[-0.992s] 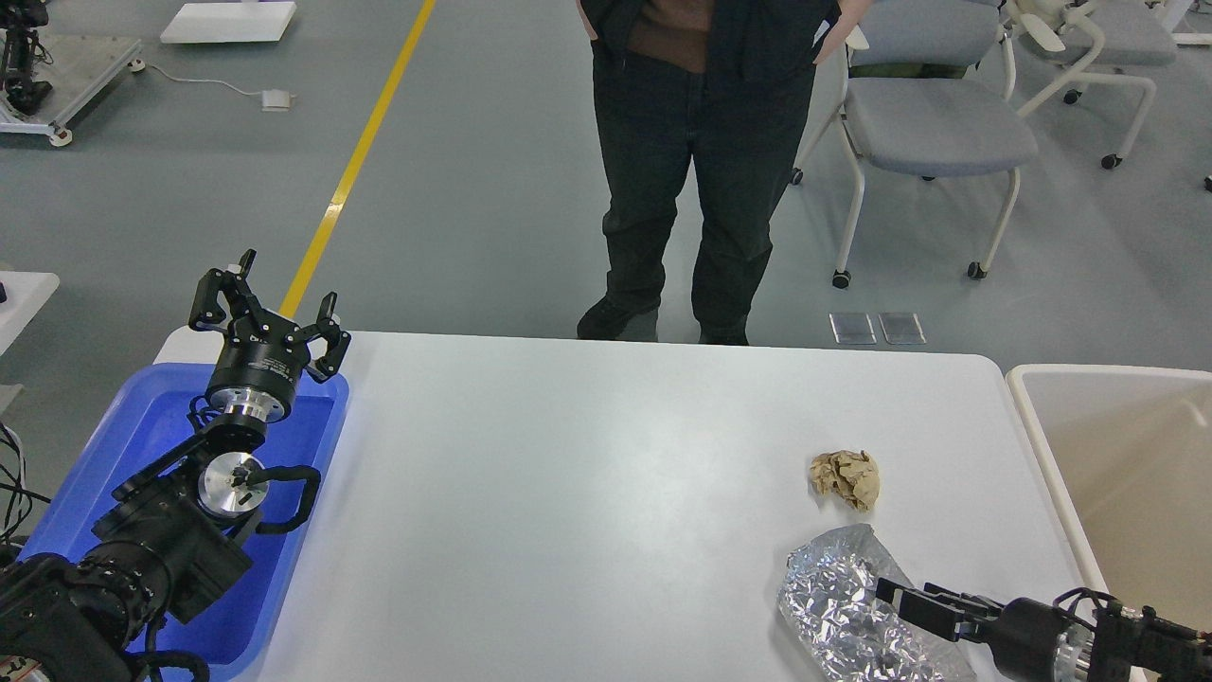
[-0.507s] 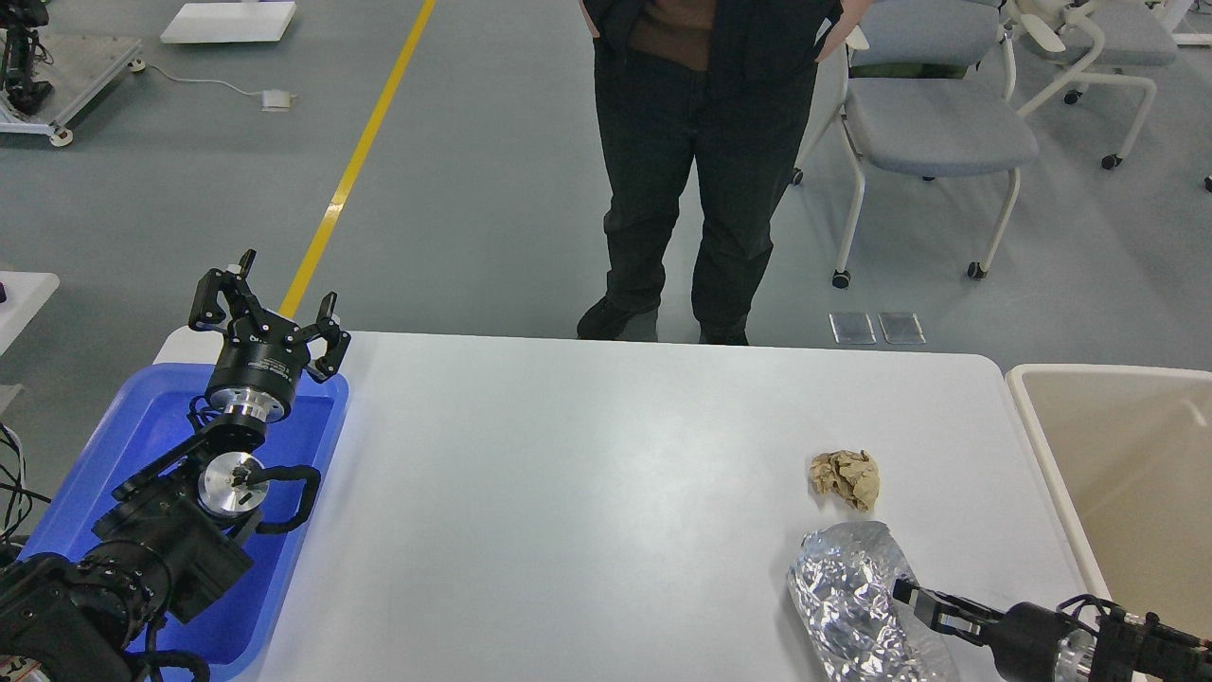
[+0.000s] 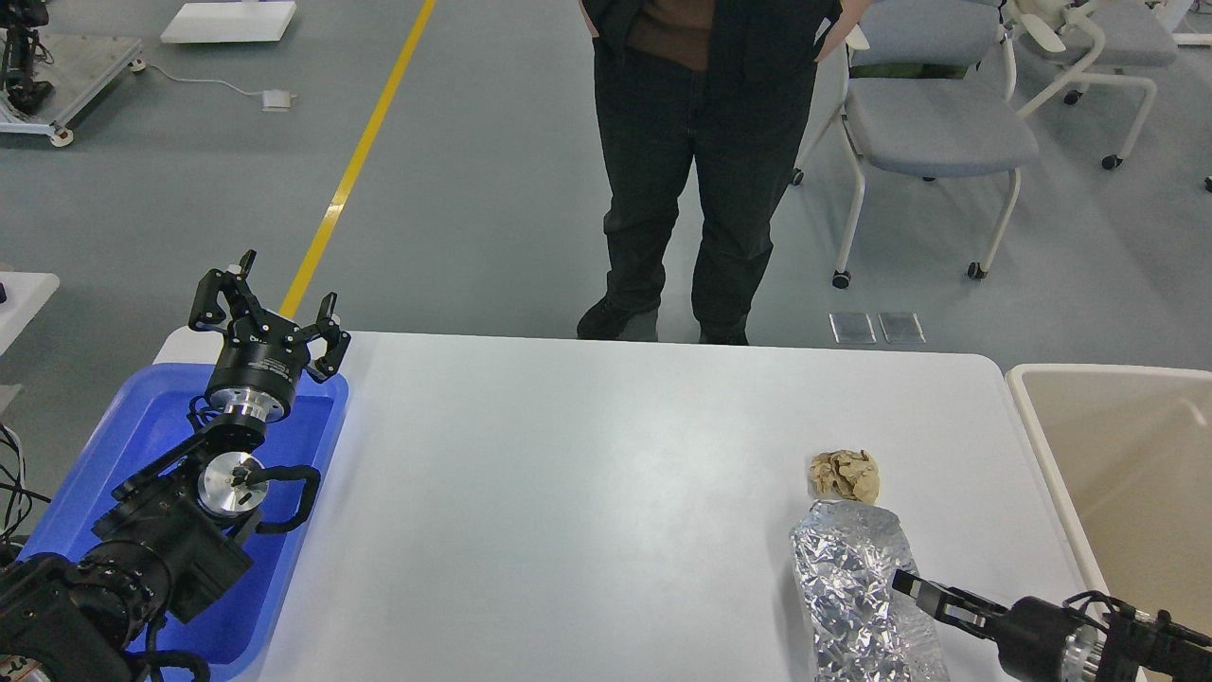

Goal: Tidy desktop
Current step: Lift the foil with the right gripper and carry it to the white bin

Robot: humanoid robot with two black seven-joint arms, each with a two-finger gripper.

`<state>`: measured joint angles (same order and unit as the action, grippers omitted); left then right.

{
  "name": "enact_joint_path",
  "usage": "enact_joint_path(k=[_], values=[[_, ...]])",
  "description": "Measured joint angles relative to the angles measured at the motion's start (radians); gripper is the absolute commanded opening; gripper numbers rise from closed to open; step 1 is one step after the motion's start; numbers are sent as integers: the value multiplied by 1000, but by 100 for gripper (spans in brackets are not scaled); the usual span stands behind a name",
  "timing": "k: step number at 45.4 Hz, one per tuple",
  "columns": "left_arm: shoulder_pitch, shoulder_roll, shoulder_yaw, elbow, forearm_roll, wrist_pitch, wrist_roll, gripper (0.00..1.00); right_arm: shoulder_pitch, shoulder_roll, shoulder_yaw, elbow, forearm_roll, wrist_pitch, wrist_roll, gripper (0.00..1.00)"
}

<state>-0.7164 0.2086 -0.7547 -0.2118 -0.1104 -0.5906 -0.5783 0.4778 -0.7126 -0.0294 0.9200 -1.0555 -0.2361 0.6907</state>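
Note:
The white desktop (image 3: 587, 493) fills the middle of the head view. A crumpled brown paper ball (image 3: 845, 475) lies on it at the right. A crinkled silver foil bag (image 3: 847, 587) lies just in front of the ball, its top edge touching it. My right gripper (image 3: 914, 585) comes in from the lower right, its fingers closed on the foil bag's right edge. My left gripper (image 3: 270, 308) is open and empty, pointing up above the far end of the blue tray (image 3: 142, 426).
A beige-white bin (image 3: 1042, 455) stands against the desktop's right edge. A person in dark trousers (image 3: 701, 170) stands just beyond the far edge. Grey chairs (image 3: 937, 133) stand behind at the right.
The foil bag has turned from slanted to nearly upright and slid toward the paper ball until it touches it, moving with my right gripper. The left arm has not moved.

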Motion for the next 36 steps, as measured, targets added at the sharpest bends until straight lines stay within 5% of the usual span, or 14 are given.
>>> enact_joint_path(k=[15, 36], values=[[0, 0, 0, 0, 0, 0, 0, 100, 92, -152, 13, 42, 182, 226, 75, 0], [0, 0, 0, 0, 0, 0, 0, 100, 306, -381, 67, 39, 299, 534, 92, 0]])
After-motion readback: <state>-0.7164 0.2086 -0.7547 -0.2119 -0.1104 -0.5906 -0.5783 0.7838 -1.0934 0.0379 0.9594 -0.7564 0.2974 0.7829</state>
